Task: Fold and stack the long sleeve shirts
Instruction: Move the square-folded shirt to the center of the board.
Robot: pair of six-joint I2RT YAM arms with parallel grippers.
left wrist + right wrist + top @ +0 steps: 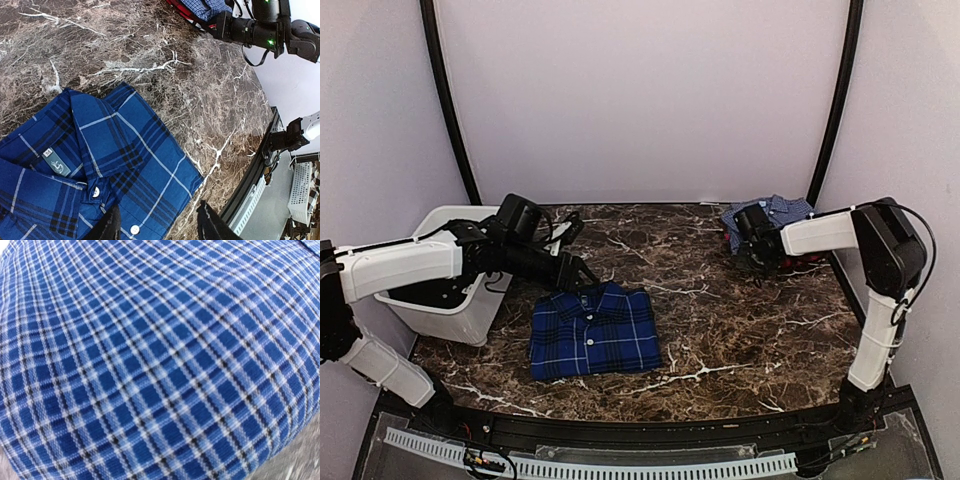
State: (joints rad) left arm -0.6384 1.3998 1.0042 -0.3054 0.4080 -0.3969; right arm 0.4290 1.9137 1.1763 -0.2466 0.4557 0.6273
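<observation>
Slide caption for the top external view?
Folded plaid shirt mid-table; left gripper open by its collar, right gripper shut at the fine-check shirt in the far right corner; white bin at left.

marble table (740,320): plaid shirt (593,332) (folded), shirt heap (775,212)

Robot test booth in a lab.
Pale walls (640,100) and black poles (447,100) enclosed a marble-look table (740,330), with two robot arms (400,265) bolted at its near edge.

Folded plaid shirt (593,331); rumpled check shirt (780,211)
</observation>
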